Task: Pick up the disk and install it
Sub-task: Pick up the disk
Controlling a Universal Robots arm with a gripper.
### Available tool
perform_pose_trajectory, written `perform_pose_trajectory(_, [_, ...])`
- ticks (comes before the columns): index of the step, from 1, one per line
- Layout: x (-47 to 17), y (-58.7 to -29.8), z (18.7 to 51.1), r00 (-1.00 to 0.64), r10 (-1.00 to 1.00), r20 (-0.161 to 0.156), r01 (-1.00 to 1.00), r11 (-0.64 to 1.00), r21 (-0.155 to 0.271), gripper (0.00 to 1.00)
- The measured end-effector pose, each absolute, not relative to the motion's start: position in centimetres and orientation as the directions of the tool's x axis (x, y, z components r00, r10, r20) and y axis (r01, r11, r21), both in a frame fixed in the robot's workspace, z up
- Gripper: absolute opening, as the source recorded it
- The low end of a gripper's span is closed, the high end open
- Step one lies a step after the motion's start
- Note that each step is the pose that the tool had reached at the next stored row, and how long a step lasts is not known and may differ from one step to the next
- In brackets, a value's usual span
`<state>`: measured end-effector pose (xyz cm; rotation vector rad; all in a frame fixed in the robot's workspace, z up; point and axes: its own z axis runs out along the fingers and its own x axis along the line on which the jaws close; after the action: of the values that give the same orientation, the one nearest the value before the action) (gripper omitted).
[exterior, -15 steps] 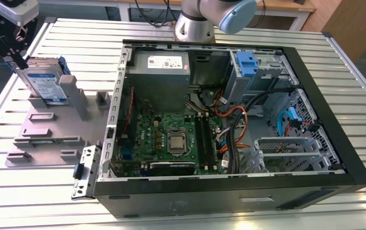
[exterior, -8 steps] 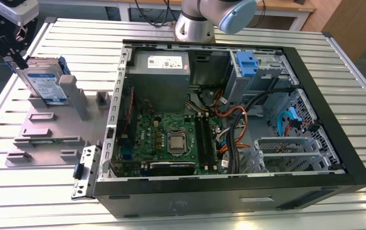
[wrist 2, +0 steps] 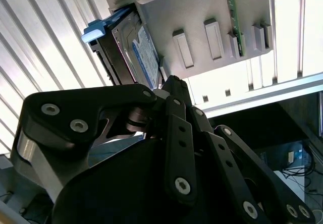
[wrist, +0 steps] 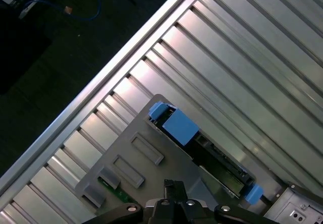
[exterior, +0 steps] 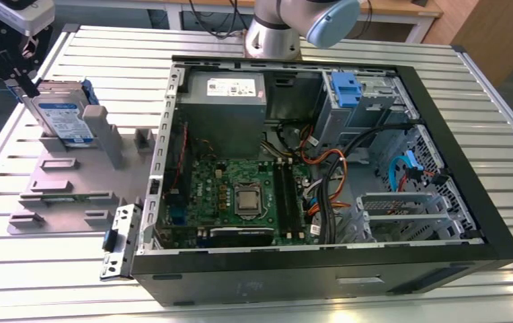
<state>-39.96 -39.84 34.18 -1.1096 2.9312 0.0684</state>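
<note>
The disk [exterior: 59, 114] stood on edge in the grey holder [exterior: 63, 178] on the desk [exterior: 59, 282], at nine o'clock from the open computer case [exterior: 494, 229]. I'd judge it was propped that way so its upper edge could be pinched. The tool [exterior: 28, 86] hung at its eleven o'clock, tips seemingly pressed together on nothing. The exterior view took in the case's blue-latched drive bay [exterior: 355, 94], while the second wrist view gave the disk's label face and the first wrist view its blue bracket [wrist: 177, 127].
</note>
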Motion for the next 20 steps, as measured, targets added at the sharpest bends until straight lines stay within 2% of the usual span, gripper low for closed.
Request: perform_pose_trajectory(20, [-39.96, -39.84, 34.18, -0.740, -0.672, -0.022, -0.673, 0.739, 0.038, 0.11])
